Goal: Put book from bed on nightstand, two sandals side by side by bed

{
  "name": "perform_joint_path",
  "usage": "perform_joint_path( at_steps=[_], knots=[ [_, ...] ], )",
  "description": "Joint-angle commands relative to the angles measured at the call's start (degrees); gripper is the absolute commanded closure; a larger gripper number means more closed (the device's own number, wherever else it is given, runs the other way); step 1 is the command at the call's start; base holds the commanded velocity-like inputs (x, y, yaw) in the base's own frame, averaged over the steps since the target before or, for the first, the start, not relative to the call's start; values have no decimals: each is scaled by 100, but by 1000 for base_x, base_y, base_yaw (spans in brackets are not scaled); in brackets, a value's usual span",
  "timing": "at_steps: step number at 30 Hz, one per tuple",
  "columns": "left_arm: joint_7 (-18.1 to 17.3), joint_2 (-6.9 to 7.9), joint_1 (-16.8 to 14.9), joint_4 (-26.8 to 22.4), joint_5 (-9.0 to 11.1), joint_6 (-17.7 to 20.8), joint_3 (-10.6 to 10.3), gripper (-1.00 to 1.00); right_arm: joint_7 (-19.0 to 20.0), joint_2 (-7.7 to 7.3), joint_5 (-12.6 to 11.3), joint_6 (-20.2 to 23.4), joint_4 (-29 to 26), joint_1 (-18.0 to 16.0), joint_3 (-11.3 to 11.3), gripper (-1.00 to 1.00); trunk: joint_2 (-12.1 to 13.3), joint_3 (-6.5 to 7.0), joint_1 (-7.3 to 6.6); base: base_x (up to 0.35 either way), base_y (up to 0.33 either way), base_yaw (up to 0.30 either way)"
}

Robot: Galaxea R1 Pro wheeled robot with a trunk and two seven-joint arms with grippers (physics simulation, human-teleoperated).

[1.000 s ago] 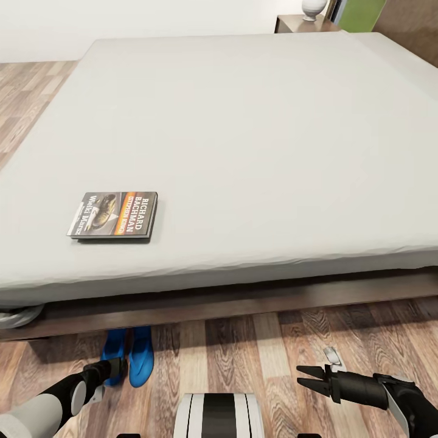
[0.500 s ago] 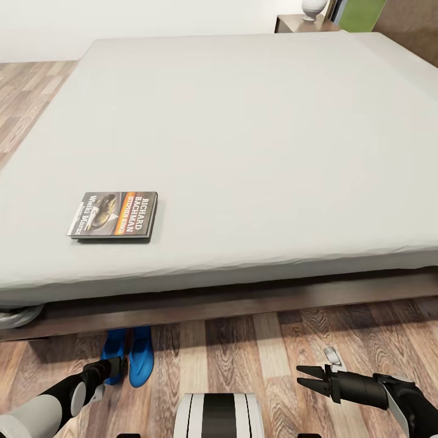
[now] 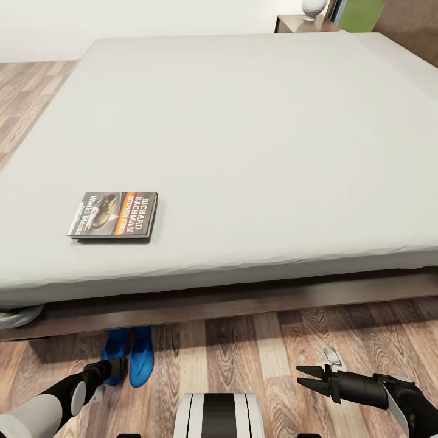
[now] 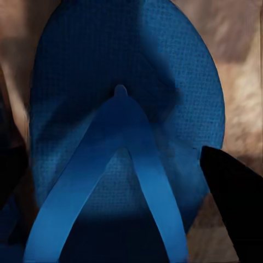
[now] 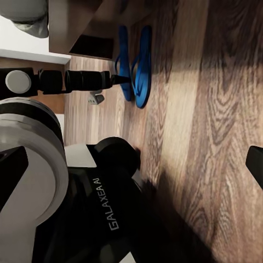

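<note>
A thin dark-grey paperback book [image 3: 113, 215] with an orange band and white "RICHARD BACHMAN" lettering lies flat, cover up, on the large bed's plain light-grey mattress [image 3: 243, 140], near its front edge toward the left. Below that edge, on the brown wood-plank floor [image 3: 243, 353], two bright blue flat flip-flop sandals [image 3: 129, 356] lie side by side, touching or nearly so, their far ends tucked under the dark brown wood bed frame [image 3: 231, 301].

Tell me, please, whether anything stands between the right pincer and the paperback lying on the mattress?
The bed's front edge does. The right pincer hangs open and empty over the brown wood-plank floor. The dark grey paperback with the orange band lies flat on the light-grey mattress, nothing on it, above the dark wood bed frame.
</note>
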Motion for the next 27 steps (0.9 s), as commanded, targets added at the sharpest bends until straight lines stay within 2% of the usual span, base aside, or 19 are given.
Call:
perform_joint_path(
  at_steps=[1, 27],
  knots=[
    [-18, 3, 1, -21, -45, -71, 9, -100, 20, 0, -7, 60, 0, -1, -5, -100, -1, -3, -1, 0, 0, 0],
    [-24, 7, 5, -23, -45, -71, 14, -100, 20, 0, -7, 60, 0, -1, -5, -100, -1, -3, -1, 0, 0, 0]
  ],
)
